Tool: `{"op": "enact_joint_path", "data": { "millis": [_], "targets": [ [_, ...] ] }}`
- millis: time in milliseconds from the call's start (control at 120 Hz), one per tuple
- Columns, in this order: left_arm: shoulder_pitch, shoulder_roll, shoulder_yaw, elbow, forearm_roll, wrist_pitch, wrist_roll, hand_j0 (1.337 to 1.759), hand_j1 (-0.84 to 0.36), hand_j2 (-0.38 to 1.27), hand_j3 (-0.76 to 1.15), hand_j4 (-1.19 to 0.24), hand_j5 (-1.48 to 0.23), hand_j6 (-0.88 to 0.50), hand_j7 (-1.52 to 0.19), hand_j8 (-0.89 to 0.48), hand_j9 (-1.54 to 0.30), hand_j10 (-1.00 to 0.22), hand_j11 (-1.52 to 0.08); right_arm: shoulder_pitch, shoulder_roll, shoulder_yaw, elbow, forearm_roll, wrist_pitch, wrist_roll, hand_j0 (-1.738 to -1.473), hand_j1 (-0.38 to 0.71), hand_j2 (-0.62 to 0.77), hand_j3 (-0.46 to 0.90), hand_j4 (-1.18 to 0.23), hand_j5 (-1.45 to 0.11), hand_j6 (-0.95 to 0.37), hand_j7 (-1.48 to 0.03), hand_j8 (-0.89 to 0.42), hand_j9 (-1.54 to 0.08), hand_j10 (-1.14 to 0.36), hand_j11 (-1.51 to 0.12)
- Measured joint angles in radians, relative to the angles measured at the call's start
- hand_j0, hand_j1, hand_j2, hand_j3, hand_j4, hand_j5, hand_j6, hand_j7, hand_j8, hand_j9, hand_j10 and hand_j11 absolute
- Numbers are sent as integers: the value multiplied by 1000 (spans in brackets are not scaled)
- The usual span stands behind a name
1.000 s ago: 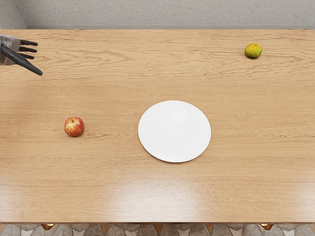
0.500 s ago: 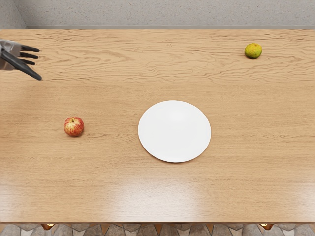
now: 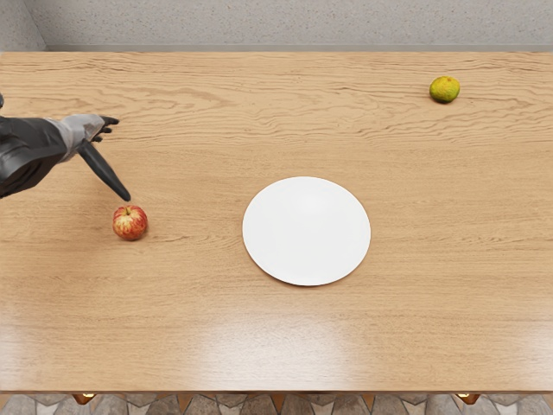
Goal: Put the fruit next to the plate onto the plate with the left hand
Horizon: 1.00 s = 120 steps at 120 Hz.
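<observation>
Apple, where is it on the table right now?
In the head view, the red apple sits left of the white plate, apart from it, just below the left hand.

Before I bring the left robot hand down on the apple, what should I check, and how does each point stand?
1. Left robot hand free: ok, fingers spread, holding nothing.
2. Hand centred over the apple: not ok, it sits up and to the left, with only one fingertip near the fruit.
3. Fingertip touching the apple: cannot tell.
4. Right target: ok, the apple is the fruit nearer the plate; the green fruit lies at the far right corner of the table.
5. Route to the plate: ok, only bare wood between apple and plate.
6. Right arm out of the way: cannot tell, it is not in view.
</observation>
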Motion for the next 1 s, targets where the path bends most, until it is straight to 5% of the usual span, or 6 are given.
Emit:
{"op": "enact_joint_path", "data": {
  "millis": [358, 1000],
  "targets": [
    [-5, -87, 37, -196, 20, 270, 60, 1658, 276, 13, 0, -62, -80, -63, -80, -63, -80, -62, -80, 0, 0, 0, 0, 0, 0, 0, -1658, -324, -4, 0, -20, -26, -20, -26, -20, -26, -20, -26],
    [63, -92, 69, -250, 70, 343, 64, 1658, 75, 46, 0, -229, -297, -229, -297, -229, -297, -229, -297, 0, 0, 0, 0, 0, 0, 0, -1658, -324, -4, 0, -20, -26, -20, -26, -20, -26, -20, -26]
  ]
}}
